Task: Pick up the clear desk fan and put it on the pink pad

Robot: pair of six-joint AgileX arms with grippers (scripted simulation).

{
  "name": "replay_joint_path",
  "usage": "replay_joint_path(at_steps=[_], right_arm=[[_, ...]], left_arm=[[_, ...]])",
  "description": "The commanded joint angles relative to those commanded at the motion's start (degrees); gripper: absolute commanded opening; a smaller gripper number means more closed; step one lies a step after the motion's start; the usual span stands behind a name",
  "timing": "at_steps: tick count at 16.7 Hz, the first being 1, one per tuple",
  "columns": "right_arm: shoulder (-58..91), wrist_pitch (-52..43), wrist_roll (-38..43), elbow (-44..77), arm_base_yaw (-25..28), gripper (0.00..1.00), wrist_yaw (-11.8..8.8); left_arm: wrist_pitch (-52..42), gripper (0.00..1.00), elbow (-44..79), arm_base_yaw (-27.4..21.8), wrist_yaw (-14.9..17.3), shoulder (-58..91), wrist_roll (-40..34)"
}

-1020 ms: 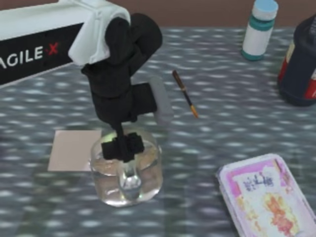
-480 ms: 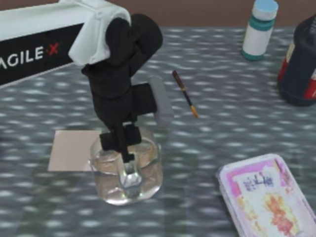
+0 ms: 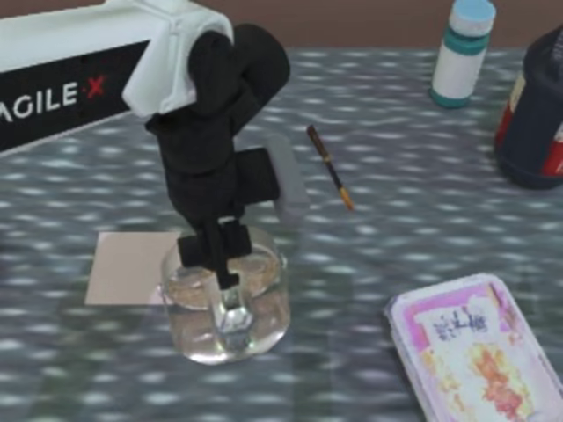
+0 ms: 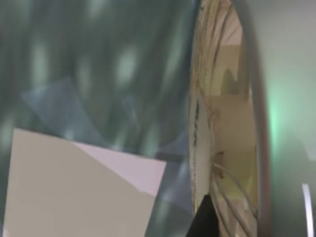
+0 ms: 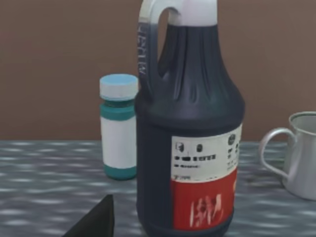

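Observation:
The clear desk fan (image 3: 255, 308) is a glassy ring with a tan-tinted inside, standing at the front left of the table. Its left side overlaps the right edge of the pink pad (image 3: 127, 266). My left gripper (image 3: 224, 268) comes down from above and is shut on the fan's upper rim. In the left wrist view the fan's ring (image 4: 222, 123) fills the frame close up, one dark fingertip (image 4: 205, 222) lies against it, and the pink pad (image 4: 74, 187) lies beside it. My right gripper (image 5: 96, 222) shows only as a dark corner, parked near the back right.
A thin paintbrush (image 3: 330, 167) lies behind the fan. A white bottle with a teal band (image 3: 462, 53) and a dark jug with a red label (image 3: 532, 114) stand at the back right. A pink printed box (image 3: 475, 352) lies at the front right. A metal mug (image 5: 298, 153) stands beside the jug.
My left gripper's fingers drew together onto the fan's rim. The fan's tan inside shows more now. The right arm has not moved.

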Motion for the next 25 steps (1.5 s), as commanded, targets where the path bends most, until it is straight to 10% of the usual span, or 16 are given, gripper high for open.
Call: replay_joint_path(at_steps=[15,25], right_arm=[[0.00,0.00,0.00,0.00,0.00,1.00,0.00],[0.00,0.00,0.00,0.00,0.00,1.00,0.00]], left_arm=[[-11.66,0.00,9.74,1.02,-0.63,-0.82,-3.51],[-19.44,0.00,10.63,6.31,-4.62,-0.67,-52.38]])
